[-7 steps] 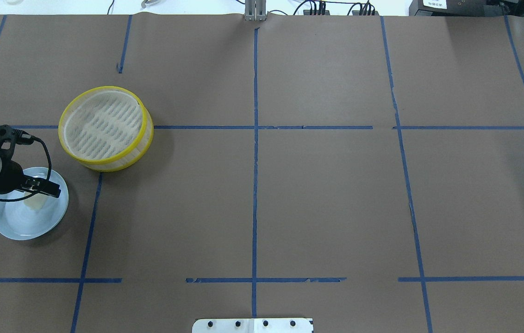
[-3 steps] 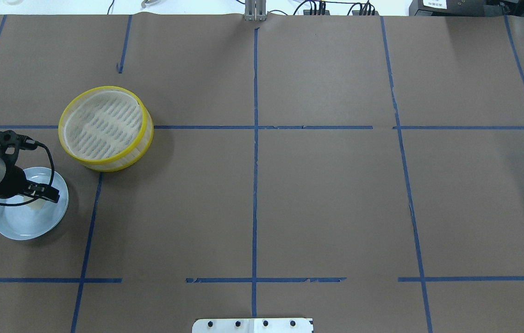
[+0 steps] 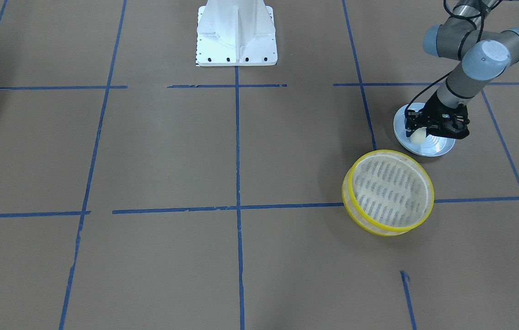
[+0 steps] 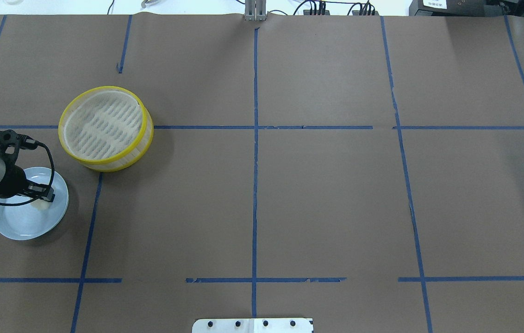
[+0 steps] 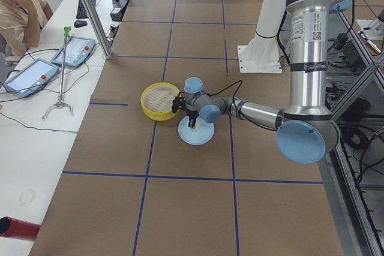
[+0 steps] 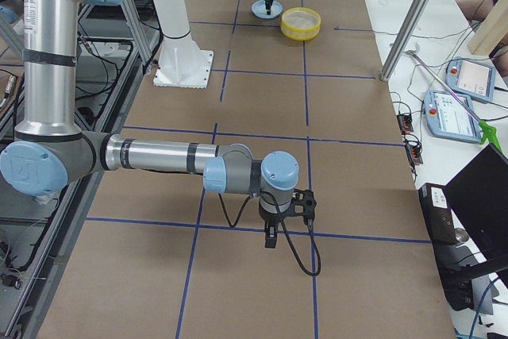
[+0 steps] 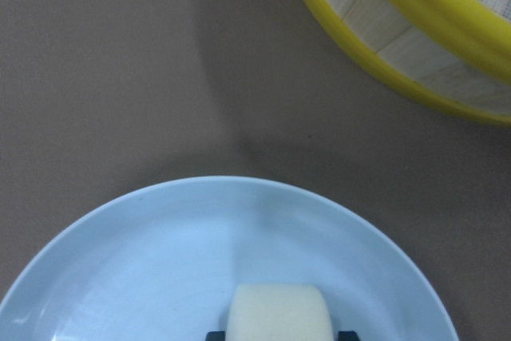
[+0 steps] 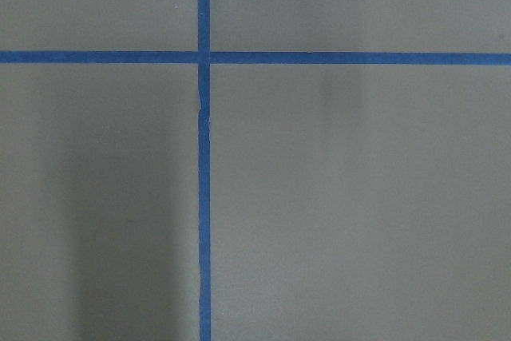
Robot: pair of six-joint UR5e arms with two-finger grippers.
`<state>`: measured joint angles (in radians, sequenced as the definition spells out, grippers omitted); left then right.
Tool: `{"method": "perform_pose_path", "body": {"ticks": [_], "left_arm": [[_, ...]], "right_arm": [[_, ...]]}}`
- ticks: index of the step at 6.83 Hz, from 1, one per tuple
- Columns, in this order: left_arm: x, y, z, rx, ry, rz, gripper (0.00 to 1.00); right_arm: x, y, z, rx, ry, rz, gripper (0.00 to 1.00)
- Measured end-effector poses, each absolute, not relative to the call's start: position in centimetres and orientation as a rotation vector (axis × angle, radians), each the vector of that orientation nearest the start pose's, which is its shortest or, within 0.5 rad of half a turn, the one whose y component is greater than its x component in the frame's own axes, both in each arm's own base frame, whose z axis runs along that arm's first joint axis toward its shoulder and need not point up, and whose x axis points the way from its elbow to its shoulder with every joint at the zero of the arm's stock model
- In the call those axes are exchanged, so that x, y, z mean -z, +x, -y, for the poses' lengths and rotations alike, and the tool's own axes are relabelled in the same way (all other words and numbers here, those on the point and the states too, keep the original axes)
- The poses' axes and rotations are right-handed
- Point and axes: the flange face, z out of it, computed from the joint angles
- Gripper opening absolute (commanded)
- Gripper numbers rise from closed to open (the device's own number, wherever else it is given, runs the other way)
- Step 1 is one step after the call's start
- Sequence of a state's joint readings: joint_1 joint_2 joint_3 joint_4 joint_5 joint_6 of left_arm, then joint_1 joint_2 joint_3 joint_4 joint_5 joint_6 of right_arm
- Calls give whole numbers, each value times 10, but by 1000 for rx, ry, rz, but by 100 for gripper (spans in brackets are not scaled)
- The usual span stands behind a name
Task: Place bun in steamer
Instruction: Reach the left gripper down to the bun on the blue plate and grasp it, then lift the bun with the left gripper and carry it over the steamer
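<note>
The bun [image 3: 417, 135] is a small cream-white block on the pale blue plate [image 3: 438, 147]. My left gripper [image 3: 421, 132] stands low over the plate with its fingers against both sides of the bun, shut on it. In the left wrist view the bun [image 7: 278, 313] sits between the dark fingertips on the plate [image 7: 160, 261]. From overhead the left gripper [image 4: 42, 197] hides most of the bun [image 4: 41, 206]. The steamer [image 4: 104, 88], yellow-rimmed and empty, stands just beyond the plate. My right gripper [image 6: 271, 240] hangs over bare table far away; I cannot tell its state.
The steamer's yellow rim [image 7: 431, 5] is close to the plate's far side. Blue tape lines [image 4: 255, 185] cross the brown table cover. The white robot base [image 3: 236, 32] stands at the table's middle. An operator [image 5: 21, 4] sits at a side desk.
My left gripper has come down over the plate and drawn slightly back, and its fingers have narrowed around the bun. The steamer and plate have not moved.
</note>
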<state>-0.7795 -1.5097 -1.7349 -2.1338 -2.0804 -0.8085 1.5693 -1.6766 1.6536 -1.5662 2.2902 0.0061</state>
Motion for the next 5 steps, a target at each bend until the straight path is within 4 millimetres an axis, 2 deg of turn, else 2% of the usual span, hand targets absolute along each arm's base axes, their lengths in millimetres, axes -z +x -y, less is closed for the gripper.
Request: {"method": "perform_pose_path", "body": {"ticks": [1,2,3,4,5], "left_arm": [[-546,291,410,-154,113,-818,37],[-531,286,409,-154,134,-836,37],[-504,273,412,-142,157,-868,37],[-471,251,424,-114,170,-917,37],[-439,238,444,-78,173,-961,35]], "right_arm": [[-671,67,446,-11,-20,719,100],[-671,67,446,-11,-20,719,100],[-671,67,446,-11,-20,719,100],[-671,67,446,-11,-20,719,100],[-671,67,446,-11,-20,719,100]]}}
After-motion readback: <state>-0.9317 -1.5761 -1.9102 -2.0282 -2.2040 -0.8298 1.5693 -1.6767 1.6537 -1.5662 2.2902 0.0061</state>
